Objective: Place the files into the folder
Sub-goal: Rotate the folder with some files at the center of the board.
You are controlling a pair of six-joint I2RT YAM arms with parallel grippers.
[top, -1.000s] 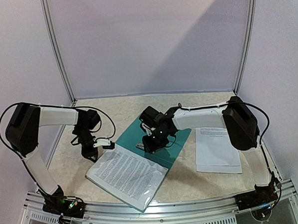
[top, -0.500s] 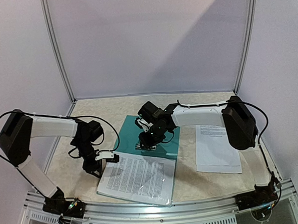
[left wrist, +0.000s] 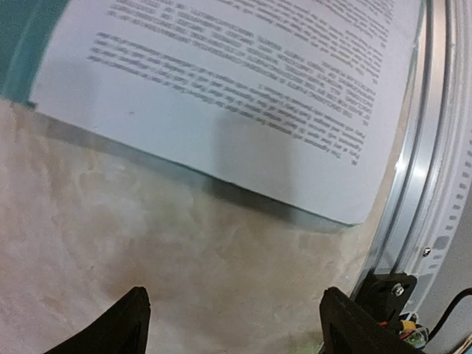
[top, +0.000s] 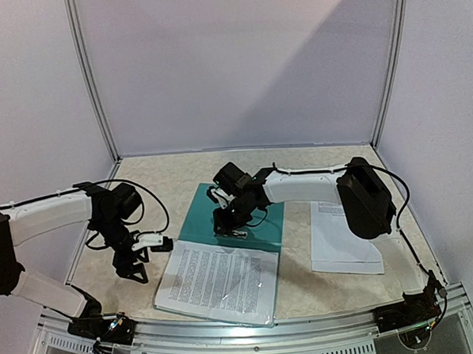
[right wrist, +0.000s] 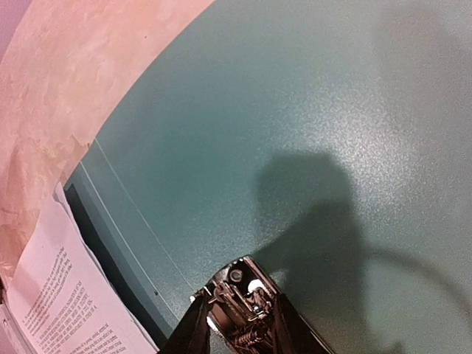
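Observation:
The teal folder (top: 250, 212) lies open in mid-table. A printed sheet of the files (top: 218, 279) lies flat over its near half, reaching the front rail. My left gripper (top: 132, 268) hovers left of that sheet, open, with only bare table between its fingers (left wrist: 125, 324). In the left wrist view the sheet (left wrist: 243, 88) fills the top. My right gripper (top: 227, 227) is down on the folder's far half (right wrist: 295, 110), its jaws still closing on the silver clip (right wrist: 243, 291). A corner of the sheet (right wrist: 59, 295) shows at the lower left there.
More printed sheets (top: 343, 235) lie in a stack at the right of the table. The metal front rail (top: 252, 331) runs just below the sheet. White enclosure walls stand on three sides.
My left gripper let go of the sheet's edge, opened wide and drew back to the left. The sheet turned and settled flat by the front rail. My right gripper narrowed onto the clip.

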